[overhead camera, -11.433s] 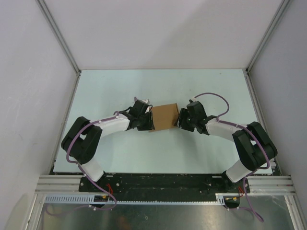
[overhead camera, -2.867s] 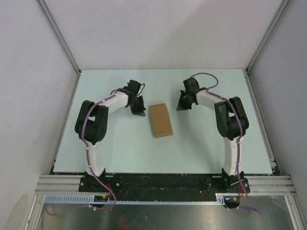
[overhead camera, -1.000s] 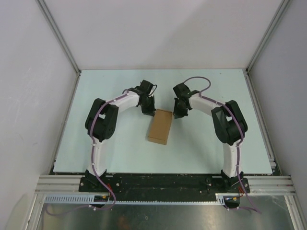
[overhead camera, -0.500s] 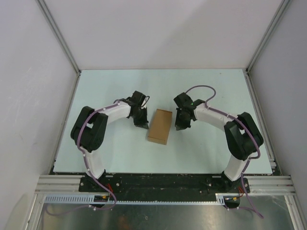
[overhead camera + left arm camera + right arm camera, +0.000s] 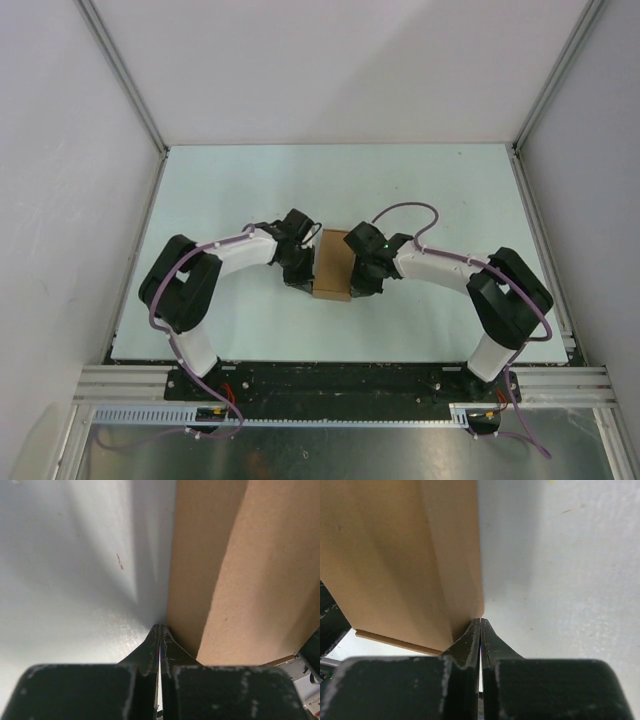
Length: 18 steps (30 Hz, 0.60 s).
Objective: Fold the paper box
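Left gripper [image 5: 159, 630] has its two black fingers [image 5: 148, 652] pressed flat together with nothing between them. The joined tips touch the foot of the paper box [image 5: 240, 570], where its left side wall meets the desk [image 5: 75, 570]. Right gripper [image 5: 480, 622] is likewise closed on itself, with only a hairline slit between the fingers. Its tips rest against the lower edge of the box's right side wall. In the right wrist view a thin cardboard strip sticks out along the box's lower edge, to the left of the tips.

From above, the two grippers flank the box from opposite sides, each touching it. The two arms, left [image 5: 180, 290] and right [image 5: 505, 300], bow outward toward the left and right edges of the desk before curving in to the middle.

There is one box, with two arms and two grippers. The box sits about midway between the left and right edges, a little nearer the near edge than the far one. It looks assembled into a closed brown block. Its long axis runs from far edge to near edge with a slight tilt, the far end leaning a touch to the right.

Bare desk stretches well beyond the box toward the far edge and both far corners. There is also open surface outside each elbow, while the strip toward the near edge is narrower. White walls [image 5: 350, 70] stand along the left, far and right edges.
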Each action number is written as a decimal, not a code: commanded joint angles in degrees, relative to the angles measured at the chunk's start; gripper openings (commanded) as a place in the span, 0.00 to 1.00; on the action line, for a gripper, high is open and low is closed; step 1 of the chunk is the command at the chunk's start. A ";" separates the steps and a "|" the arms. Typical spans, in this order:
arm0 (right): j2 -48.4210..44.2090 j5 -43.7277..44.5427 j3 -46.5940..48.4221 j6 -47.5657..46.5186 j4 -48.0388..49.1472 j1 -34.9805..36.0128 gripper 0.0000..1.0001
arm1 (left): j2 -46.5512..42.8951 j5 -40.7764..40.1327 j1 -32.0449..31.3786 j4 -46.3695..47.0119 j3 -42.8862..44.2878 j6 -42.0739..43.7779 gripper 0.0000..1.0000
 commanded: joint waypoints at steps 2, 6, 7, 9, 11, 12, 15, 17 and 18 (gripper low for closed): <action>2.45 0.95 -0.22 4.13 5.77 1.74 0.00 | -2.51 0.83 -0.52 0.09 -0.46 -1.44 0.00; 3.95 0.78 -0.22 4.31 7.35 2.18 0.00 | -2.60 0.74 -0.61 0.09 -0.38 -1.26 0.00; 4.04 0.78 -0.22 4.40 7.70 2.27 0.00 | -2.60 0.83 -0.69 0.18 -0.46 -1.26 0.00; 4.04 0.78 -0.22 4.75 7.80 2.27 0.00 | -2.51 1.27 -0.96 0.18 -0.46 -1.44 0.00; 4.12 0.87 -0.22 5.01 7.88 2.27 0.00 | -2.33 1.44 -1.57 0.27 -0.20 -1.53 0.00; 4.30 -0.79 -0.22 5.36 7.97 2.36 0.00 | -2.33 1.97 -1.83 0.18 -0.11 -1.61 0.00; 4.47 -1.42 -0.22 6.07 9.11 2.36 0.00 | -2.16 2.50 -2.80 0.35 0.24 -2.23 0.00; 4.56 -1.86 -0.22 7.03 10.08 2.27 0.00 | -2.07 2.76 -3.59 0.36 0.50 -2.67 0.00; 4.74 -2.29 -0.22 7.21 10.34 2.27 0.00 | -2.07 2.85 -3.77 0.36 0.59 -2.76 0.00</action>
